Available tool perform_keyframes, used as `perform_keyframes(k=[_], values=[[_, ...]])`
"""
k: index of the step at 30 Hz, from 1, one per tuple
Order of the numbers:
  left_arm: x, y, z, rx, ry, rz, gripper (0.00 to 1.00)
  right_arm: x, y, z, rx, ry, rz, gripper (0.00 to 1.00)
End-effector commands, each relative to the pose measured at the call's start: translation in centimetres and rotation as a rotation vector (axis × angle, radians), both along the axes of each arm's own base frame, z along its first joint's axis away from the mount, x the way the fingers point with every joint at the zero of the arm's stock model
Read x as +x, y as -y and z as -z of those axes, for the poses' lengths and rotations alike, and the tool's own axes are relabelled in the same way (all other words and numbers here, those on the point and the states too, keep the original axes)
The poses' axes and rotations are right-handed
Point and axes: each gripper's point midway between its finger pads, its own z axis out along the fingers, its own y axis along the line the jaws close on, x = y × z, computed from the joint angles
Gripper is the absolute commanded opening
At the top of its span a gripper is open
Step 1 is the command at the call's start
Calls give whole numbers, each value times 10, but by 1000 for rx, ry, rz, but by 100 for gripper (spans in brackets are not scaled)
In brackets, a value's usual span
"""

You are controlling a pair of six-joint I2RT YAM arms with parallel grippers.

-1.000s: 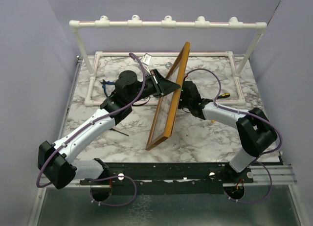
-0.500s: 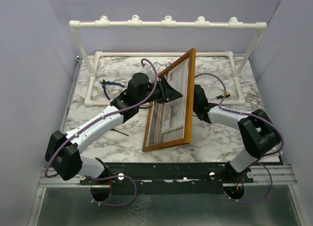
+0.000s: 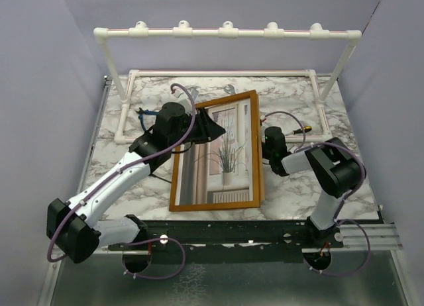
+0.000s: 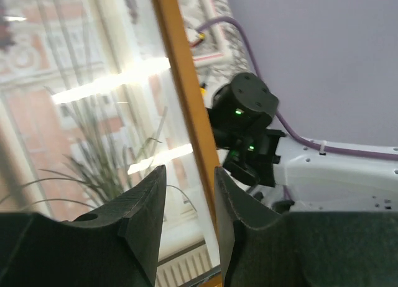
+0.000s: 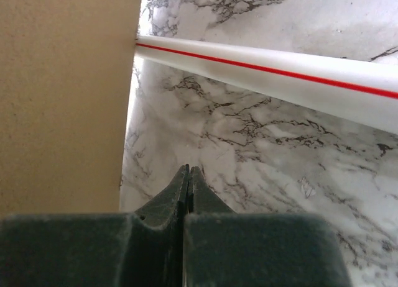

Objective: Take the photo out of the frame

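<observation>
One frame [image 3: 212, 206] leans glass-up at mid-table [image 3: 291, 187] between two arms, its single photo [image 3: 222, 153] inside. The left gripper [image 4: 190, 170] hangs partly open and empty by the glass; the right gripper [image 5: 188, 169], pinched closed on nothing, sits beside the frame's brown back

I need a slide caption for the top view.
Wooden frame, photo inside, glass side facing the camera, on the marble table.
</observation>
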Motion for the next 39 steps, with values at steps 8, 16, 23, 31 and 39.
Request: perform_keyframes(k=[8,16,23,31,39], values=[[23,-142,99,292,-115,-367,38,14,-13,-19,236,113,-91,1],[26,-187,137,371,-176,-539,43,26,13,5,83,72,4,1],[22,-210,158,377,-210,-654,49,49,63,13,-95,29,180,11],[22,-217,170,364,-219,-710,49,63,131,21,-210,-79,326,25],[23,-233,168,405,-181,-773,63,52,143,-2,-217,-65,282,72]])
